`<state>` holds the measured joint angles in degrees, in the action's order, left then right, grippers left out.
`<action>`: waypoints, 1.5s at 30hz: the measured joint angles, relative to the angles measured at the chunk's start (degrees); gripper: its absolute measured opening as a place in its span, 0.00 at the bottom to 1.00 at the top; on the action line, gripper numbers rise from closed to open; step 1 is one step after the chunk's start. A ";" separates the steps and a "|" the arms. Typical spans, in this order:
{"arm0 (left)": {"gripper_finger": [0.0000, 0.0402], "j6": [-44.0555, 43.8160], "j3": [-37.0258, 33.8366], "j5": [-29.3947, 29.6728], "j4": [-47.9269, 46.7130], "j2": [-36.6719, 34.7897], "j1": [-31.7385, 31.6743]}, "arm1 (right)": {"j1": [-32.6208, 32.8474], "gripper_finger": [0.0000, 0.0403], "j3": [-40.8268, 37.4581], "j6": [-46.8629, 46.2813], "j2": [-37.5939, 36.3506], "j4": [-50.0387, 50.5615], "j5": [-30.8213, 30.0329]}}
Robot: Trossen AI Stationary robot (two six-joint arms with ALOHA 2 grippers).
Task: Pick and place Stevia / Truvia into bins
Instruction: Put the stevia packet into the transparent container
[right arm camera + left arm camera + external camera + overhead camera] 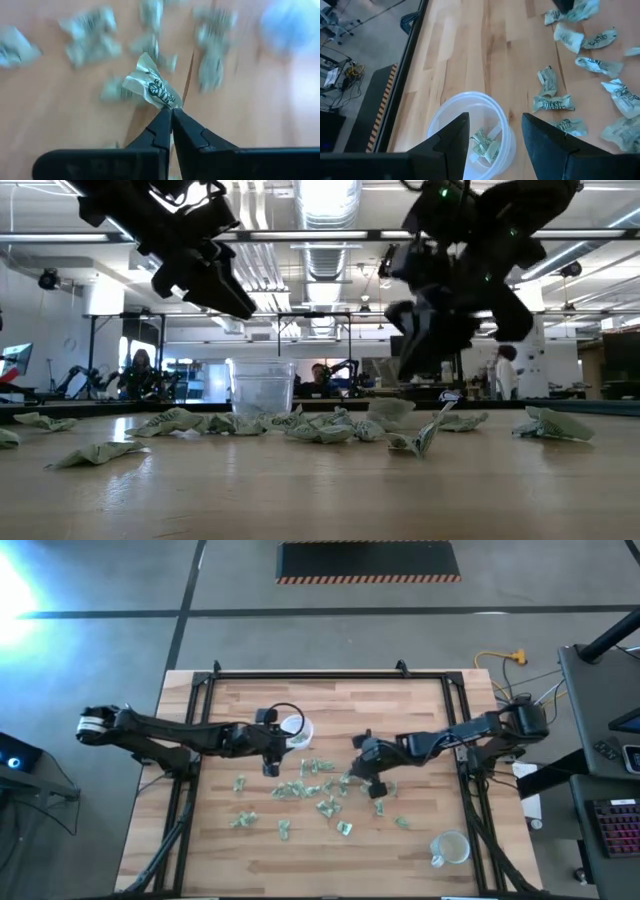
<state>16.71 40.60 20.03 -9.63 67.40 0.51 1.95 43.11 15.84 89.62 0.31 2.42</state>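
Several crumpled pale green and white sachets (310, 790) lie loose on the middle of the wooden table; they also show in the low view (320, 428). A translucent cup (294, 727) stands at the far middle, with sachets in it (485, 142). My left gripper (492, 132) is open and empty above this cup's rim (470, 100), and shows in the high view (278, 743). My right gripper (376, 785) is over the right part of the pile, shut on one sachet (150, 87). My right gripper pinches the sachet by one end (166, 104) between the free ends of its two fingers. The rest of the sachet sticks out past the fingertips, crumpled. The fingers point down at the table at a slant. The sachet seems to be clear of the wood.
A second translucent cup (450, 848) stands at the near right of the table. A black metal frame (330, 675) runs round the table's edges. Bare wood lies at the near left and far right. People and equipment show in the room behind (140, 370).
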 joint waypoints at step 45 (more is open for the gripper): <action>0.41 -16.35 -2.62 4.46 -14.09 -8.31 0.79 | -10.46 0.31 35.31 10.15 22.83 4.31 -11.43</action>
<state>0.36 37.98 24.49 -23.72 59.09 1.30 -8.51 78.41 25.99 112.44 4.61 -9.01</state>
